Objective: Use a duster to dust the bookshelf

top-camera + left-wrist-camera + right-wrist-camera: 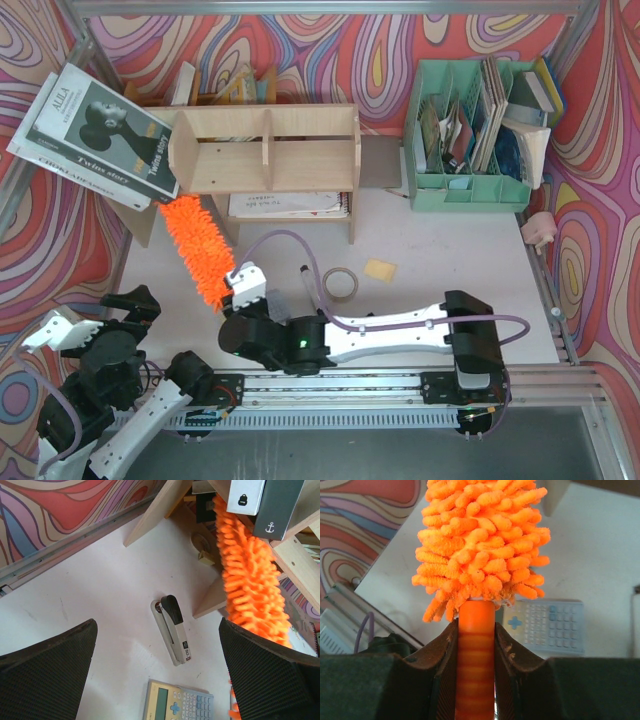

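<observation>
The plywood bookshelf (265,150) stands at the back of the table, its three compartments facing up in the top view. The orange duster (197,250) is held slanted in front of its left end, the shaggy head's far tip beside the shelf's left leg. My right gripper (243,290) is shut on the smooth orange handle (476,645), just below the head (482,545). My left gripper (128,308) is open and empty at the near left, above the table; its wrist view shows the duster head (252,580) to the right, against the shelf leg (212,597).
A stapler (171,630) and a calculator (177,702) lie ahead of my left gripper. Magazines (95,130) lean at the shelf's left. A mint-green file organiser (470,130) stands at the back right. A tape roll (339,284) and a yellow note (379,268) lie mid-table.
</observation>
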You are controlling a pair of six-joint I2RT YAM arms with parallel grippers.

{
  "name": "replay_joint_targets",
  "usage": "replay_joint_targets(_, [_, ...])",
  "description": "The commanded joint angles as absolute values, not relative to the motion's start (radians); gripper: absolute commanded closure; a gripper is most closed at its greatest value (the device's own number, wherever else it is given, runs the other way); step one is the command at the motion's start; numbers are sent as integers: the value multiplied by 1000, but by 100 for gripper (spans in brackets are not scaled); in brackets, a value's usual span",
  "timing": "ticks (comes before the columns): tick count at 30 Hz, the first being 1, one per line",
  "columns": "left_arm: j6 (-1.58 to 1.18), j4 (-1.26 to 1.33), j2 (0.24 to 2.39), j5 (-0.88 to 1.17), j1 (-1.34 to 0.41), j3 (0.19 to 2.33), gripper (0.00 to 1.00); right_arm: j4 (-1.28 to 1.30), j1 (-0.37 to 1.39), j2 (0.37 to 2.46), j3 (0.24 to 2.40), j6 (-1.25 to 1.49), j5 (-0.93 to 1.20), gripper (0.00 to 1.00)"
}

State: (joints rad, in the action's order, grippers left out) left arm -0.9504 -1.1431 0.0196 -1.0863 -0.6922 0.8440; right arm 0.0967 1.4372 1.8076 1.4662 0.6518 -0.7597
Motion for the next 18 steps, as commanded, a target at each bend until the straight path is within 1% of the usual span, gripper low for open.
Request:
replay_joint_targets(1, [-953, -1153, 8, -1113, -695, 836, 2, -63, 1472, 1882, 1585, 526, -707, 100])
replay_joint_targets(4, [-953, -1156, 7, -1112, -695, 836, 2, -53, 1477, 1900, 1598, 524, -715, 100])
replay_joint_targets(10, [-955, -1156, 5, -1112, -695, 836, 2, -24, 1467, 1824, 1496, 601, -836, 100])
replay_joint_targets(12, [-955, -1155, 5, -1112, -695, 836, 2, 21, 1457, 1795, 1473, 660, -868, 100])
replay_joint_targets(16, [-955, -1156, 5, -1112, -695, 836, 2, 194, 1442, 1753, 1458, 785, -924, 100])
replay_joint_targets(18, [-956, -1157, 5, -1112, -695, 837, 2, 224, 1441, 1726, 1440, 813, -932, 100])
